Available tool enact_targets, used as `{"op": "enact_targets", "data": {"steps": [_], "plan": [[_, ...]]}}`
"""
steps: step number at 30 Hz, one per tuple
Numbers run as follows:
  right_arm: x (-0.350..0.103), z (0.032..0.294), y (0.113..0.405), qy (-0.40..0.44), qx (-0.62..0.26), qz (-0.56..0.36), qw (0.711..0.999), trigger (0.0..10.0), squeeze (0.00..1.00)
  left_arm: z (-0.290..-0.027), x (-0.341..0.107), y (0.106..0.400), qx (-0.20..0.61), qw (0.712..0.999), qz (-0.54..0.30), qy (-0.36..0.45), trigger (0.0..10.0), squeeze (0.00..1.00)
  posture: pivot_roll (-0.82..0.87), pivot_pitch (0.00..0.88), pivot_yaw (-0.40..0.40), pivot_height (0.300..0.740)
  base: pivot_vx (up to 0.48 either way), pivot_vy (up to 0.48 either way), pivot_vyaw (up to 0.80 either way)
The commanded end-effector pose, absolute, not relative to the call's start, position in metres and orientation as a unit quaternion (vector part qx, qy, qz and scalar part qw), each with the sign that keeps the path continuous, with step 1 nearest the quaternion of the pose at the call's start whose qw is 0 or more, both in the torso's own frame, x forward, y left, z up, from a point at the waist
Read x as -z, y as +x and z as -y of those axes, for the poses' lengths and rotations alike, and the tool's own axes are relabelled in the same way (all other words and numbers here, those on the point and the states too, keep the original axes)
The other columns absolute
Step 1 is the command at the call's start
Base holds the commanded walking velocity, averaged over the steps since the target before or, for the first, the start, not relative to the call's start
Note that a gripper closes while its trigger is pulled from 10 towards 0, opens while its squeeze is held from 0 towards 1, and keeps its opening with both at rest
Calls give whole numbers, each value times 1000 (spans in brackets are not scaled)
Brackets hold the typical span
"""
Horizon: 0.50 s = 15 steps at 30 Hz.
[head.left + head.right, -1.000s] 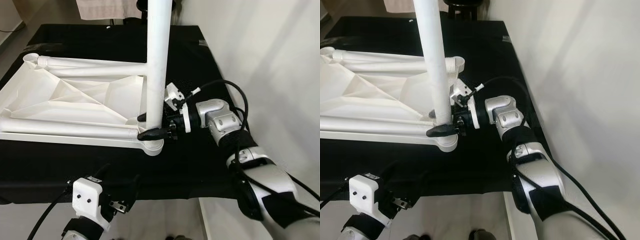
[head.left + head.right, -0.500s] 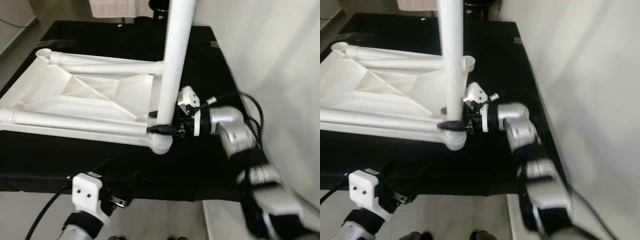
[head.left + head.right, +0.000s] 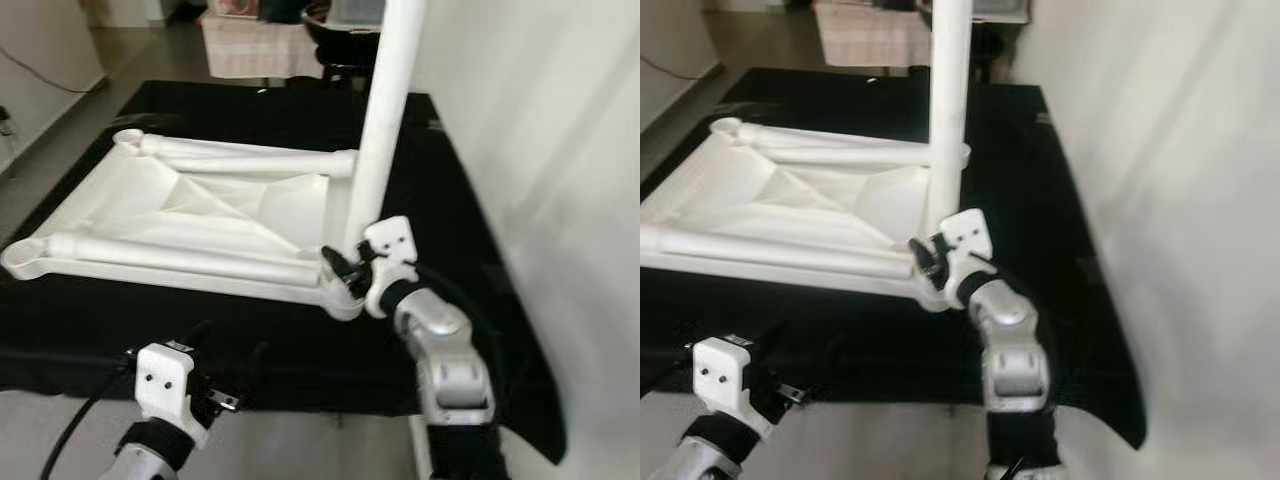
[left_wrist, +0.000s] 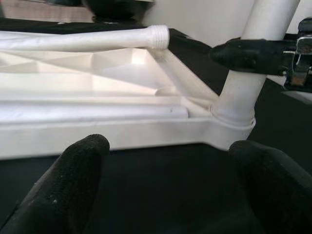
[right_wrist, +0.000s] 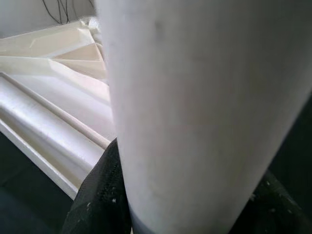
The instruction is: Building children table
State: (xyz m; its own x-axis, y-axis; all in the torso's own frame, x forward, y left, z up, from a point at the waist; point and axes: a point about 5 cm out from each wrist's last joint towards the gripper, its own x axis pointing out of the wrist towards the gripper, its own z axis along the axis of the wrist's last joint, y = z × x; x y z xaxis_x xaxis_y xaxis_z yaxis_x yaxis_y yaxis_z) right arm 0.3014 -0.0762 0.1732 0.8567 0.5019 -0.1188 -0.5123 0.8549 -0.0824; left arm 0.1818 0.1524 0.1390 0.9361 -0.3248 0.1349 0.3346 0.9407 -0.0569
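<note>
Beyond the black mat's [image 3: 90,340] right edge stands a pale wall [image 3: 560,150]. Upside down on the mat lies a white tabletop [image 3: 190,215]; a white leg [image 3: 385,120] rises from its near corner socket. The right gripper [image 3: 345,272] clamps that leg's base. The left gripper [image 3: 225,365] hangs spread apart, holding nothing, at the mat's near edge.

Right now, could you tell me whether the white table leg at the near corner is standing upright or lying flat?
Upright. The white leg rises from the corner socket of the upturned tabletop, with the right gripper clamped round its base.
</note>
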Motion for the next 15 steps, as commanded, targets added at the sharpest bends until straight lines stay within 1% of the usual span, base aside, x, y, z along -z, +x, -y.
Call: {"op": "enact_targets", "data": {"steps": [1,3,4,7,8,9,10,11,12,13,14,15], "plan": [[-150,62,292,-52,-291,-118,948,10000,0,-156,-134,180,158,985,53,-34,10000,0,-50,108,-66,740,0,0,0],[-154,60,292,-50,-307,-111,944,10000,16,-156,-134,180,156,986,54,-34,10000,0,-48,110,-70,740,0,0,0],[-163,56,295,-46,-352,-92,930,10000,1000,-155,-134,180,157,985,56,-35,10000,0,-51,113,-71,740,0,0,0],[-168,55,297,-37,-376,-82,922,10000,1000,-155,-135,180,158,985,57,-35,10000,0,-51,113,-71,740,0,0,0],[-181,55,304,-39,-465,-49,883,10000,1000,-153,-135,180,163,984,57,-37,10000,0,-46,126,-72,740,0,0,0],[-181,55,304,-39,-465,-49,883,10000,1000,-153,-135,180,163,984,57,-37,10000,0,-46,126,-72,740,0,0,0],[-192,57,308,-45,-525,-26,850,10000,1000,-152,-136,179,167,984,57,-38,10000,0,-46,126,-72,740,0,0,0],[-192,57,308,-45,-525,-26,850,10000,1000,-152,-136,179,167,984,57,-38,10000,0,-46,126,-72,740,0,0,0],[-201,60,312,-70,-579,-5,813,10000,651,-151,-136,178,169,983,57,-39,10000,0,-37,136,-72,740,0,0,0],[-206,64,315,-98,-623,3,776,10000,0,-149,-137,177,171,983,56,-40,10000,0,-28,142,-75,740,0,0,0],[-206,66,316,-124,-650,-5,750,10000,0,-149,-137,175,171,983,56,-40,10000,0,-22,150,-80,740,0,0,0],[-206,66,316,-124,-650,-5,750,10000,0,-149,-137,175,171,983,56,-40,10000,0,-22,150,-80,740,0,0,0]]}}
